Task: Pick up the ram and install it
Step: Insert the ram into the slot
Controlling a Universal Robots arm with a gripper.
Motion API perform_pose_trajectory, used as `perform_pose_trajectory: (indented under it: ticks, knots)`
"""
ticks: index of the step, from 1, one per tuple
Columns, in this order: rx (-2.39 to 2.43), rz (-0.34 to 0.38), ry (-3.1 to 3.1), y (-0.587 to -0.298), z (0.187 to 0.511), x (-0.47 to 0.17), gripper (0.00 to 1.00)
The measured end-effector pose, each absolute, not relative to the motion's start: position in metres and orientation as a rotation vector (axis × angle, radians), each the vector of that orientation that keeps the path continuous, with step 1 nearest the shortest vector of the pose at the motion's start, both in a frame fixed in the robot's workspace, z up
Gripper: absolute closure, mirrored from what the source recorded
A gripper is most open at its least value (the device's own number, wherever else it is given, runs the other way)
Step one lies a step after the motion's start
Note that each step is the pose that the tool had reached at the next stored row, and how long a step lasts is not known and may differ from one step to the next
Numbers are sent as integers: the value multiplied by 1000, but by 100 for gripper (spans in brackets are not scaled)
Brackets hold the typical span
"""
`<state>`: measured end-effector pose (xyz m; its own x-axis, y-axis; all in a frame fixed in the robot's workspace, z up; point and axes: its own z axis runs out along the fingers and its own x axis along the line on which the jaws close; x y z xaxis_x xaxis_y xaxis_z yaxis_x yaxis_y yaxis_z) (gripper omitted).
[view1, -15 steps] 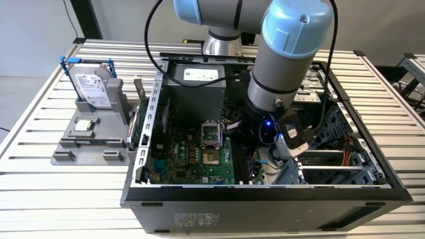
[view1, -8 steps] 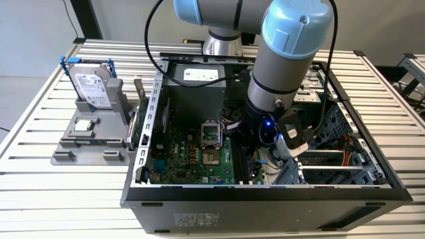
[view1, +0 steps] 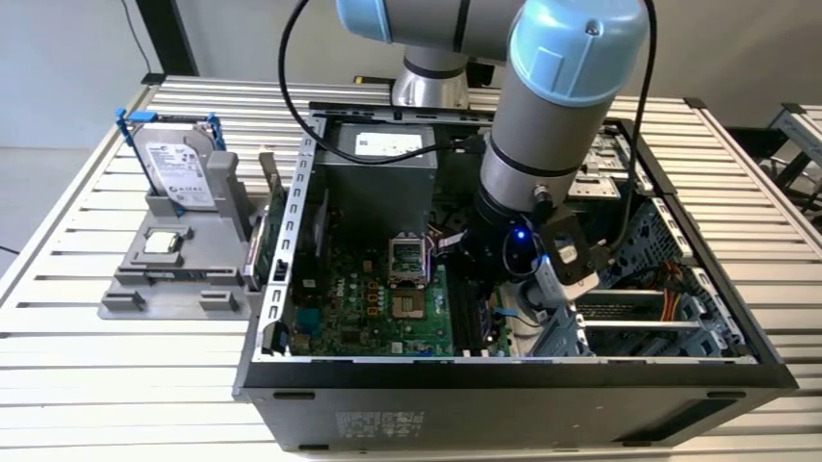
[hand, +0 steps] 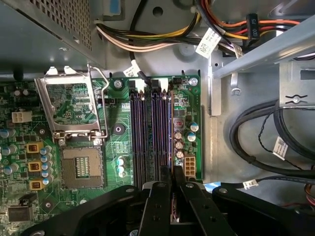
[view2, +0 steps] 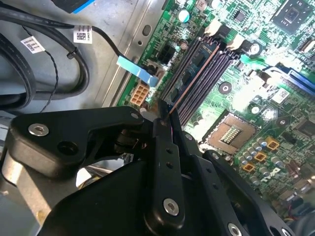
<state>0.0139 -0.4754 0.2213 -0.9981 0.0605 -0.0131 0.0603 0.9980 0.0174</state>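
Gripper [hand: 172,179] fingers clamped on the ram [view2: 193,78], held edge-on over the slots [hand: 150,132] inside the open computer case [view1: 514,371].

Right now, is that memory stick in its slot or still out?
Still out: the ram is held edge-up over the motherboard slots, the gripper closed on its end.

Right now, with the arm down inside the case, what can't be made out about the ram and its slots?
1. Second wrist view: the ram sits edge-on in the end effector, so one of its faces is hidden.
2. How far it is from seated: its lower edge is lost among the memory slots.
3. Exterior view: the arm covers the grip.
4. First wrist view: the fingers cover the slots' near ends.
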Motion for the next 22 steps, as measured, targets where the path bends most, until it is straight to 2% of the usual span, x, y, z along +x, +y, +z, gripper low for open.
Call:
perform_pose_trajectory:
  ticks: [22]
  knots:
    - [40,21,3131,-475,219,13,100]
